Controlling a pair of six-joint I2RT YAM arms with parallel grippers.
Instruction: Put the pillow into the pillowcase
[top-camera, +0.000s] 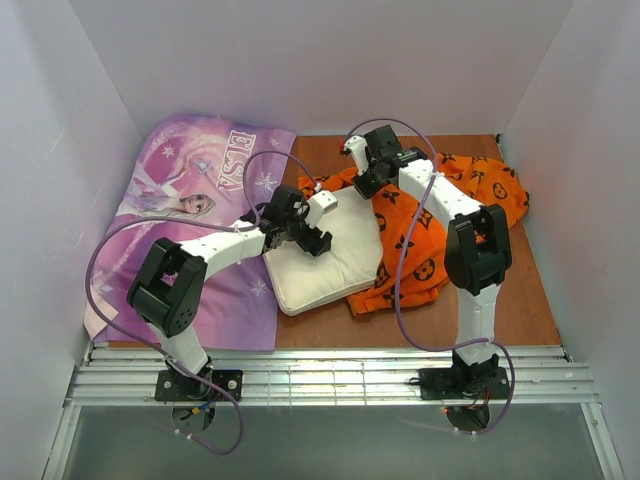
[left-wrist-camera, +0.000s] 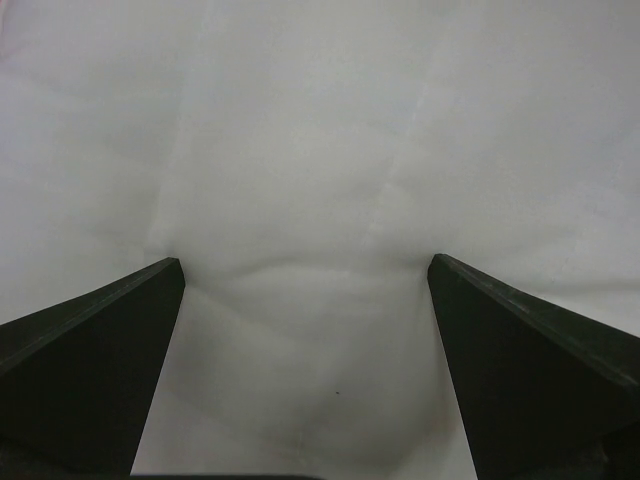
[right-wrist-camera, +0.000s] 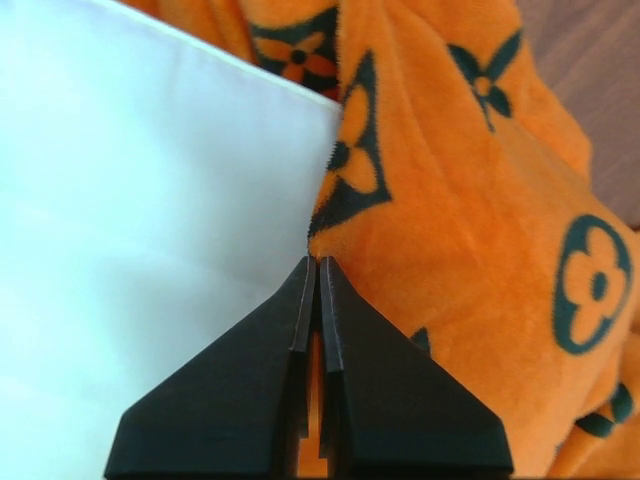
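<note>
The cream-white pillow (top-camera: 325, 265) lies mid-table, its far right part under the orange pillowcase (top-camera: 425, 235) with black motifs. My left gripper (top-camera: 316, 240) rests on the pillow's far left part. In the left wrist view the jaws (left-wrist-camera: 306, 265) stand wide open with pillow fabric (left-wrist-camera: 320, 150) bulging between them. My right gripper (top-camera: 362, 186) is at the pillowcase's far left edge. In the right wrist view it (right-wrist-camera: 316, 262) is shut on the orange edge (right-wrist-camera: 470, 230), right where it meets the pillow (right-wrist-camera: 130, 200).
A purple "ELSA" princess-print fabric (top-camera: 190, 200) covers the left of the brown table (top-camera: 530, 290). White walls close in the left, back and right. A metal rail (top-camera: 330, 380) runs along the near edge.
</note>
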